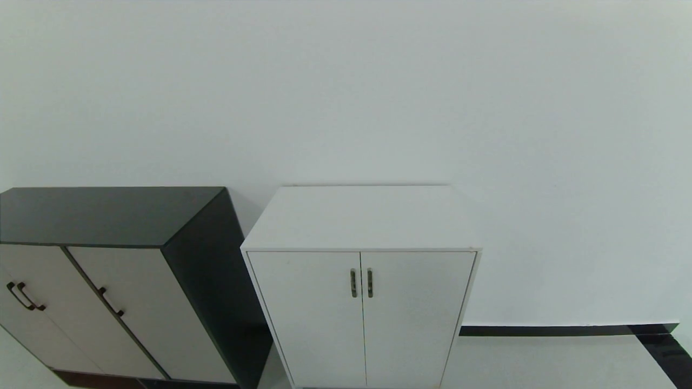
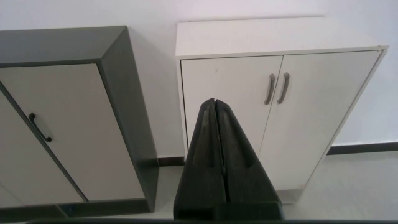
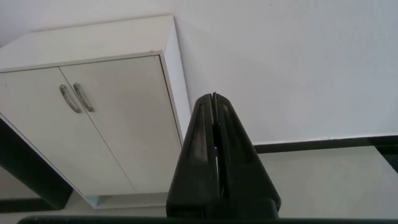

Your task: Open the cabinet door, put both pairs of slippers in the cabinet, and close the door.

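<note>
White cabinet [image 1: 361, 219]: low, two-door unit standing on the floor [image 1: 540, 362] against a plain pale wall [image 1: 378, 81], at the centre of the head view. Doors [image 1: 313, 319]: both shut, meeting at a vertical middle seam. Handles [image 1: 353, 282]: two slim upright bars, one on each door, set close on either side of the seam, near the top. Dark cabinet [image 1: 200, 254]: just beside the white cabinet on the robot's left, turned at a slight angle to it; black top and side, pale doors shut, black bar pulls [image 1: 111, 302]. Skirting strip [image 1: 540, 330]: black band along the foot of the wall, to the right of the white cabinet. Left gripper [image 2: 214, 102]: in the air before the white cabinet's front and apart from it; jaws pressed together with only a hairline seam between them, holding nothing. Right gripper [image 3: 214, 96]: in the air off the white cabinet's right side, not touching it; jaws likewise closed tight and holding nothing.
</note>
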Controlling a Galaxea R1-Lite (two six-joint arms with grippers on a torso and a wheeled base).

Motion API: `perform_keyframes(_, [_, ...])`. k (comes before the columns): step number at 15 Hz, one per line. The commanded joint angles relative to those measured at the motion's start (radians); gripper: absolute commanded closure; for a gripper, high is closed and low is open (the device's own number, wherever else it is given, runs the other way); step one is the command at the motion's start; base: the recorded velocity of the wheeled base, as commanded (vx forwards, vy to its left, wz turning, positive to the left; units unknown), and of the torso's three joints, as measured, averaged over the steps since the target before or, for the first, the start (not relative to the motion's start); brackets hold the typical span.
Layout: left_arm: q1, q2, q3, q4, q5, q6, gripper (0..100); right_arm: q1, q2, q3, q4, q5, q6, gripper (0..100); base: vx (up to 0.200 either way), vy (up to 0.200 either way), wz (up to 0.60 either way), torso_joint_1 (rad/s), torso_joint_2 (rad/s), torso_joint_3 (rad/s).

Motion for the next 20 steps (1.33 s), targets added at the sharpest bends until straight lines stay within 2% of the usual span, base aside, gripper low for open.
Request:
perform_keyframes(1, [0.000, 0.000, 0.000, 0.000, -0.001, 0.000, 100, 0.000, 0.004, 0.000, 0.000, -0.001, -0.001, 100, 0.000, 0.000, 0.00, 0.000, 0.00, 0.000])
perform_keyframes(20, [0.000, 0.000, 0.000, 0.000, -0.001, 0.001, 100, 0.000, 0.003, 0.000, -0.002, -0.014, -0.008, 100, 0.000, 0.000, 0.00, 0.000, 0.00, 0.000])
